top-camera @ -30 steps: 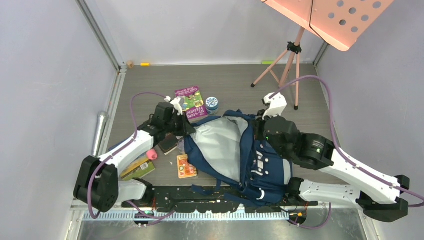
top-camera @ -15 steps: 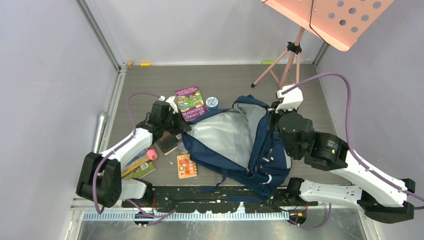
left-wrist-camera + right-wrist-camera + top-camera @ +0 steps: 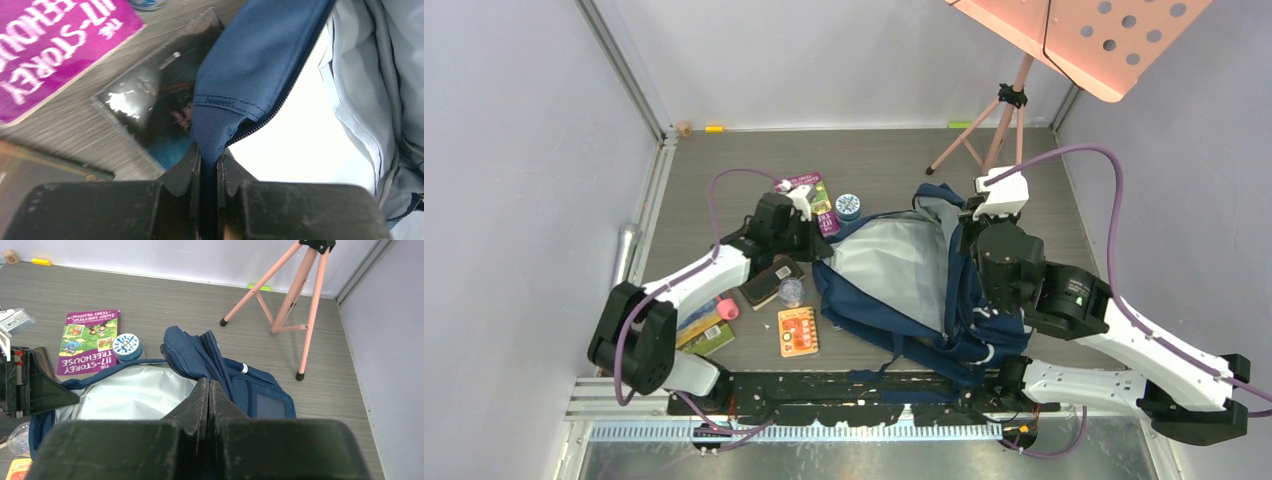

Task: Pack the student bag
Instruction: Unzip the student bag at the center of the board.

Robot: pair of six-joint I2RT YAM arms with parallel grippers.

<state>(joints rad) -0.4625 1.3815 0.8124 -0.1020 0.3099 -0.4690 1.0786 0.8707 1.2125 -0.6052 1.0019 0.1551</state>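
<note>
The bag (image 3: 894,290) lies on the table (image 3: 894,160) between the two arms, near the front edge, its mouth spread wide so that the pale grey lining faces up. The left end effector (image 3: 209,152) is closed on the navy fabric at the left end of the mouth, just beside the zip, with the cloth pinched between its fingers. The right end effector (image 3: 208,385) is closed on the opposite rim, its fingers pressed together, and that side of the bag stands raised above the table. A purple book (image 3: 89,340) lies flat beyond the bag's left corner, with a round blue-and-white tin (image 3: 127,346) just beside its right edge. A dark glossy book (image 3: 150,115) lies under the left end effector, near the purple book. Near the left arm lie an orange card (image 3: 797,331), a small clear jar (image 3: 791,291) and a pink piece (image 3: 727,309). A pink tripod (image 3: 994,130) stands at the far right of the table.
</note>
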